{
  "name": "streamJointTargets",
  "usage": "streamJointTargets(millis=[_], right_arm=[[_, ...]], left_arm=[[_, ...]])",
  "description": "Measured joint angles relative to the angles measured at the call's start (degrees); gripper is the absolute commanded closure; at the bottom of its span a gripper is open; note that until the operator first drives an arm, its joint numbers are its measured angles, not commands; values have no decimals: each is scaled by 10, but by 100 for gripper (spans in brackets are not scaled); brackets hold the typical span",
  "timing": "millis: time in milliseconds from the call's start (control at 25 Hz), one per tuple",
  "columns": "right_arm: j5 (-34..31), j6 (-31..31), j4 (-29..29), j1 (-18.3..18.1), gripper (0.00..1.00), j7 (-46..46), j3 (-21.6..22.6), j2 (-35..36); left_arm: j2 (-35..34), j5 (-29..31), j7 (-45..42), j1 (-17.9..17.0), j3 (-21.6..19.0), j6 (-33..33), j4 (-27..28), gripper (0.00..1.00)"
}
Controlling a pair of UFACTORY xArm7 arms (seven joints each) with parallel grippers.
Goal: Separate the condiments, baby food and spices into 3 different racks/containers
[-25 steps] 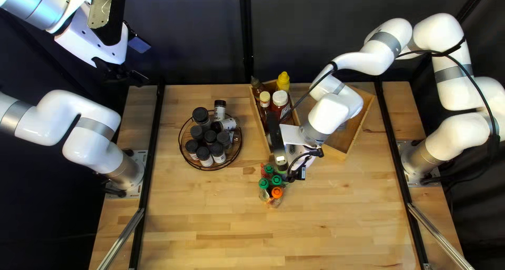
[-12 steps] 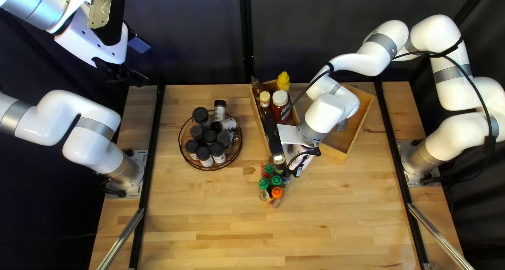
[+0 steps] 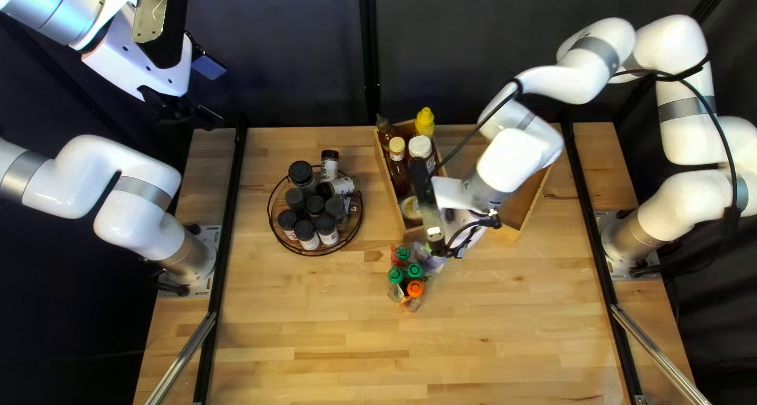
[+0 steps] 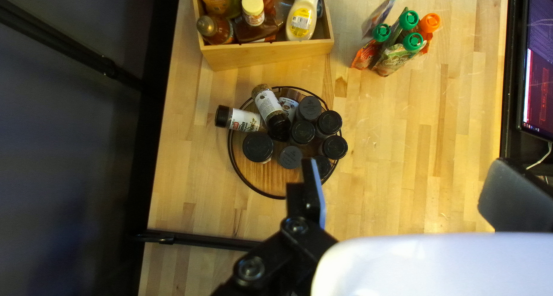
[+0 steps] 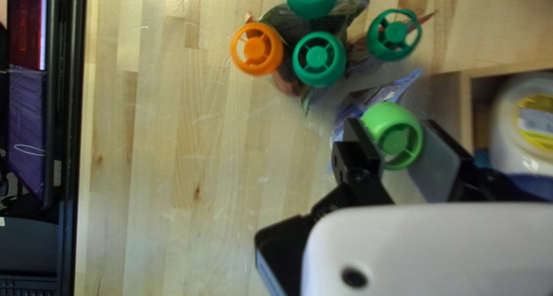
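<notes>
My left gripper [image 3: 209, 92] hangs raised beyond the table's far left; in the left wrist view the left gripper [image 4: 405, 170] stands open, its fingers wide apart. My right gripper [image 3: 434, 233] is low at the left wooden box's near corner, fingertips hidden; in the right wrist view the right gripper [image 5: 397, 143] is shut on a tilted pouch's light green cap [image 5: 395, 129]. Several pouches with green and orange caps [image 3: 415, 272] stand bunched beside it. Black-lidded spice jars [image 3: 314, 205] crowd the round wire rack [image 3: 276, 230]. Condiment bottles [image 3: 397, 149] fill the left box.
Two separate wooden boxes lie partly under my right arm. One spice jar [image 4: 237, 118] leans out over the rack's rim in the left wrist view. A monitor [image 4: 538, 71] is beside the table's edge, near the pouches.
My right gripper has shifted slightly right and toward the far edge, uncovering more of the tilted pouch and a pale bottle in the left box. The left arm is still.
</notes>
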Motion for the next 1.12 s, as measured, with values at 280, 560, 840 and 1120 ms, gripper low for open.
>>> streamJointTargets(millis=[280, 560, 840, 1120], right_arm=[[55, 94, -33, -90, 100, 13, 120, 7], [74, 157, -105, -195, 100, 50, 194, -25], [82, 189, -186, -275, 100, 91, 238, -71], [77, 197, -240, -316, 100, 118, 248, -97]], left_arm=[[0, 0, 0, 0, 0, 0, 0, 0], [0, 0, 0, 0, 0, 0, 0, 0], [0, 0, 0, 0, 0, 0, 0, 0], [0, 0, 0, 0, 0, 0, 0, 0]])
